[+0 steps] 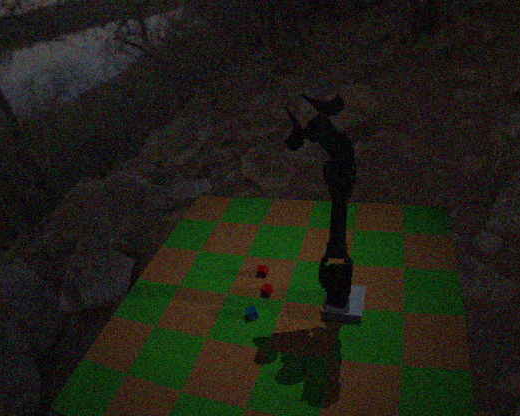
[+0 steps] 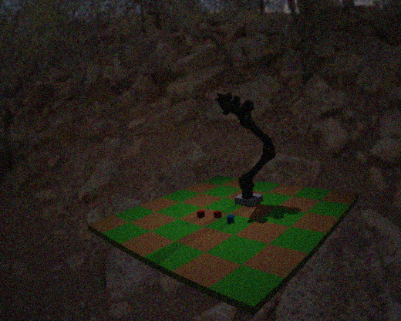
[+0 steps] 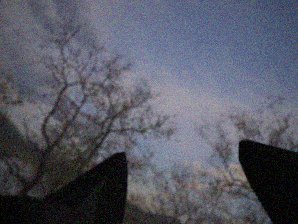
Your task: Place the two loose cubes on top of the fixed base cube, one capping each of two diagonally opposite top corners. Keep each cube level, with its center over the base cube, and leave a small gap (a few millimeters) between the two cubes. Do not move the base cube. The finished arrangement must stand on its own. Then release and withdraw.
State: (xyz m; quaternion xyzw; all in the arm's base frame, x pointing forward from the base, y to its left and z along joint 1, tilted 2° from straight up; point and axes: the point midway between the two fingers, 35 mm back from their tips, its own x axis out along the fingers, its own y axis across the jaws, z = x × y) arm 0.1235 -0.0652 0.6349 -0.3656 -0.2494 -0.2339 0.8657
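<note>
Two small red cubes (image 1: 262,271) (image 1: 266,290) and a small blue cube (image 1: 251,313) stand apart from each other on the green and orange checkered mat (image 1: 428,295), left of the arm's base. In the exterior view the red cubes (image 2: 200,214) (image 2: 217,214) and the blue cube (image 2: 230,218) form a short row. My gripper (image 1: 303,107) (image 2: 224,101) (image 3: 182,155) is raised high above the mat on the upright arm, far from the cubes. It is open. In the wrist view only sky and bare branches show between its two dark fingers.
The arm stands on a grey base plate (image 1: 357,300) (image 2: 253,200) near the middle of the mat. Its shadow (image 1: 303,360) falls on the squares in front of the plate. Dark rocky ground surrounds the mat's edges (image 2: 237,285).
</note>
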